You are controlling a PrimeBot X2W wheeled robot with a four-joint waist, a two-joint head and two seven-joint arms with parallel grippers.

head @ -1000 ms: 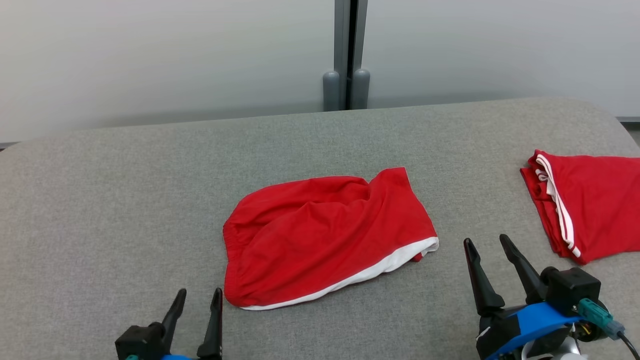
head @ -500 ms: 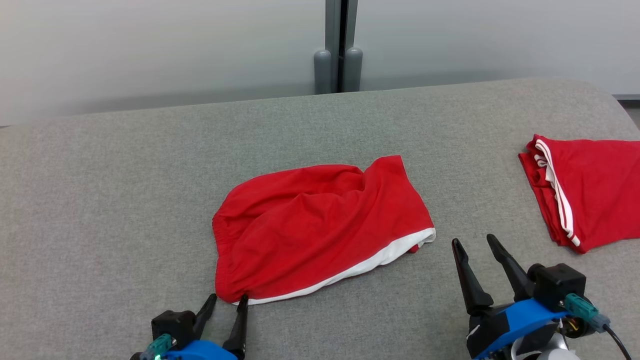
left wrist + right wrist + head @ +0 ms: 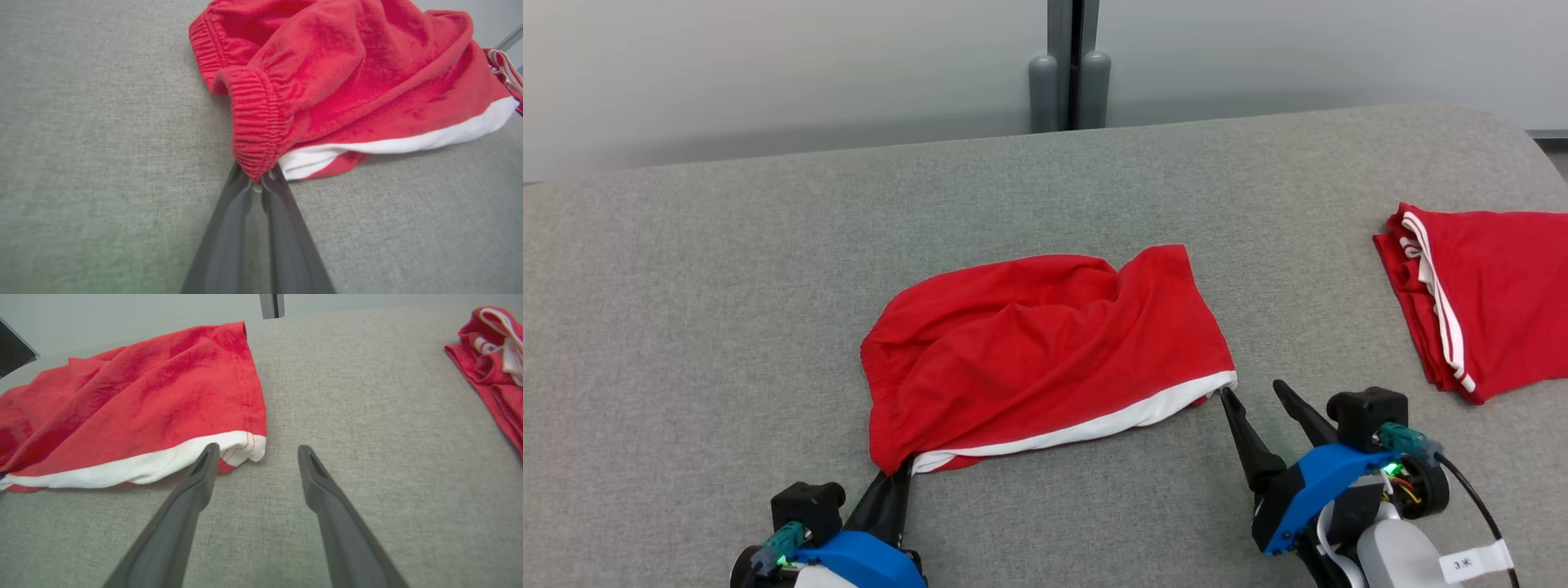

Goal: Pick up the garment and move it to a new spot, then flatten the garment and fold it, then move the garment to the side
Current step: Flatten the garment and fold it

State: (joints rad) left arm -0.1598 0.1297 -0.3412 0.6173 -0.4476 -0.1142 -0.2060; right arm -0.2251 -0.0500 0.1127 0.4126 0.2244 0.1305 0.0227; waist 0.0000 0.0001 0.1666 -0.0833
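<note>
A grey, fabric-covered tabletop (image 3: pixel 686 286) with rounded far corners is seen before a pale wall. The garment (image 3: pixel 1045 343), a pair of red shorts with a white hem, is spread loosely and with creases about the middle of the tabletop, somewhat nearer the near edge than the far one; its elastic waistband is turned toward the left edge and its white hem toward the near edge. A folded red garment (image 3: pixel 1494 294) with white stripes is laid by the right edge, well apart from the shorts. The right gripper (image 3: pixel 1251 390) is held low over the tabletop at the near right corner of the garment, its fingers spread wide with nothing between them; in the right wrist view one fingertip is seen against the white hem while the other stands over bare fabric, and whether the hem is touched cannot be told. The left gripper (image 3: pixel 894 478) is placed at the near left corner of the garment, and in the left wrist view its fingers (image 3: pixel 229 220) are seen closed narrowly on the tip of the ribbed waistband, which is pinched between them.
</note>
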